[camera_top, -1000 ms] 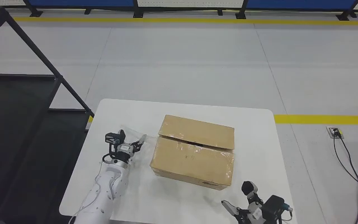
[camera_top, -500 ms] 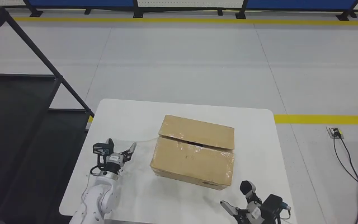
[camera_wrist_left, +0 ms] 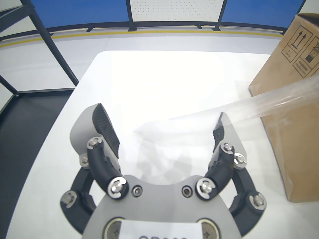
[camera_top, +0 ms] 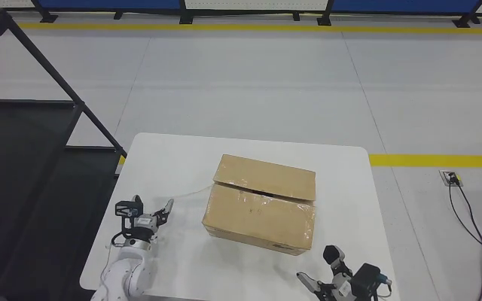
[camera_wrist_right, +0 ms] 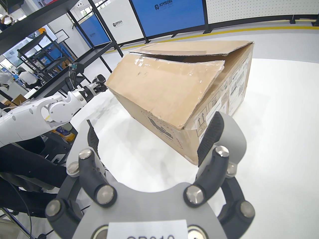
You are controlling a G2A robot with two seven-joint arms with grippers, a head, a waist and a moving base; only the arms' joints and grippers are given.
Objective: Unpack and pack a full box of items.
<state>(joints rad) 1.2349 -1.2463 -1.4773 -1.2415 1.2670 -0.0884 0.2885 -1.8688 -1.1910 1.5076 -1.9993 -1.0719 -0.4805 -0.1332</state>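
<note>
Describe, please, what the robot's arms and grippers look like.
Both the left gripper and the right gripper have two curved silver-grey fingers with black ribbed pads, black linkages, silver screws and a white label on the base. The left arm is glossy white with rounded segments; thin cables loop at its wrist.

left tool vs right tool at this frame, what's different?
Load: a clear tape strip runs from the box to one fingertip of the left tool. The right tool carries nothing.
Place: the left tool sits off the box's end near the table's side edge. The right tool sits at the near edge, by a box corner.
Shared: both open, both clear of the box.
</note>
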